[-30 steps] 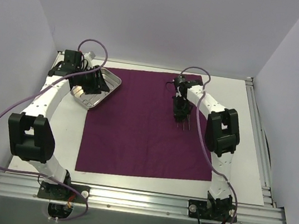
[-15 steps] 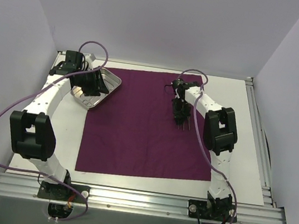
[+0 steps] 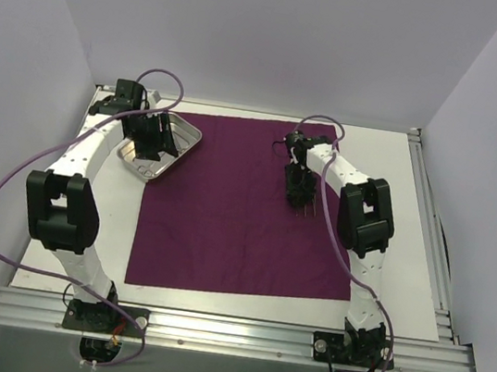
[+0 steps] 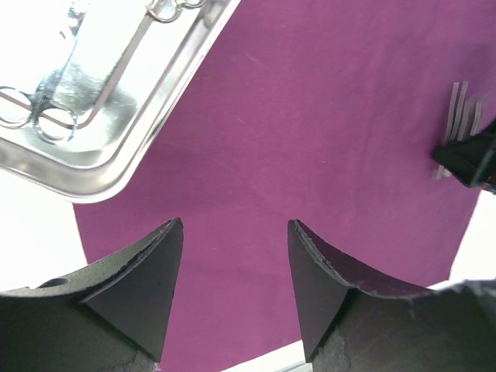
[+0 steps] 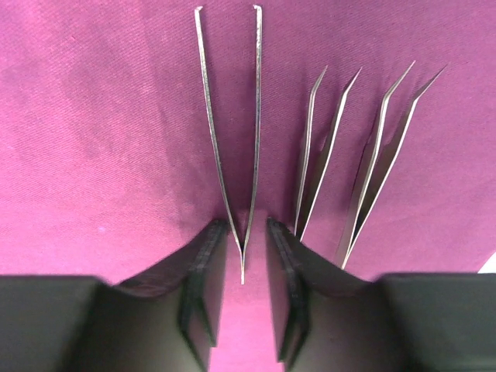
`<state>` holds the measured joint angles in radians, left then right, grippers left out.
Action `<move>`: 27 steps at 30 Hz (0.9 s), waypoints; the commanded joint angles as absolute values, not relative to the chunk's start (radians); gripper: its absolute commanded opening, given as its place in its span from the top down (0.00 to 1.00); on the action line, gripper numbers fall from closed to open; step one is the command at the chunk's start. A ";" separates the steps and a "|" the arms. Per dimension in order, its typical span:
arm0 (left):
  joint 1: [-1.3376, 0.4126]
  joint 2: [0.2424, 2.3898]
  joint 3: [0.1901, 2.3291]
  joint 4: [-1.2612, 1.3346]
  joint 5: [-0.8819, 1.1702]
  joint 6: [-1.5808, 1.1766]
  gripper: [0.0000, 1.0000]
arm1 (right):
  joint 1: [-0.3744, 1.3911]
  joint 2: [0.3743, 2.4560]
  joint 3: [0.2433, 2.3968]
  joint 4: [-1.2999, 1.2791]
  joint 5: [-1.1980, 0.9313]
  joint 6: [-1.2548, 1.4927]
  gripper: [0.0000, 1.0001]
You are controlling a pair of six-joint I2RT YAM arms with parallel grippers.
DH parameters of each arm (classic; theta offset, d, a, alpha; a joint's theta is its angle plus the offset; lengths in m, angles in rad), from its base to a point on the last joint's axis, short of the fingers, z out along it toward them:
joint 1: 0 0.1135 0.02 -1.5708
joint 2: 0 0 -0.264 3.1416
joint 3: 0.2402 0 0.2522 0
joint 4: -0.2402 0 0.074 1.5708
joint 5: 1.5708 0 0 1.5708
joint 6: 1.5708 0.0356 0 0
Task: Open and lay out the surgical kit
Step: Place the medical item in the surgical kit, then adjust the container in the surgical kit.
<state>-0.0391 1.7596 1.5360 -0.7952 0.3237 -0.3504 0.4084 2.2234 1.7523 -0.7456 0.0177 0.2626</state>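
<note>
Top view: cloth (image 3: 242, 232) lies spread flat on the white table (image 3: 410, 229).

Tray (image 3: 163, 166) sits at the cloth's 10 o'clock corner, partly over its edge. Ring-handled scissors (image 4: 101, 77) lie inside it.

Left gripper (image 4: 234, 232) hangs over the cloth just beside the tray's rim, which is at its 10 o'clock in the wrist view. Its jaws are spread wide with nothing between them.

Right gripper (image 5: 244, 225) is low over the cloth, at about 2 to 3 o'clock from the cloth's middle. Its jaws are narrowly apart and straddle the joined end of the long straight tweezers (image 5: 241, 260), with a thin gap on each side.

At 3 o'clock of these lie two shorter bent-tip tweezers (image 5: 304, 209) (image 5: 355, 232), side by side and flat on the cloth. In the right wrist view all tips point to 12 o'clock.
</note>
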 commanded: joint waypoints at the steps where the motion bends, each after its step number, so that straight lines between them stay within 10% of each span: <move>1: -0.051 1.779 1.609 -0.845 0.267 -0.310 0.35 | 0.417 2.238 1.792 -0.802 0.044 0.259 0.70; 27: -0.195 2.140 1.933 -0.950 -0.172 -0.055 0.32 | 0.376 1.990 1.790 -0.839 -0.052 0.222 0.57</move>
<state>-0.1970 2.1323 1.8694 -0.9344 -0.0875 -0.0998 0.3859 2.0628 1.8240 -0.8024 -0.0399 0.2356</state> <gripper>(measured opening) 0.676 0.423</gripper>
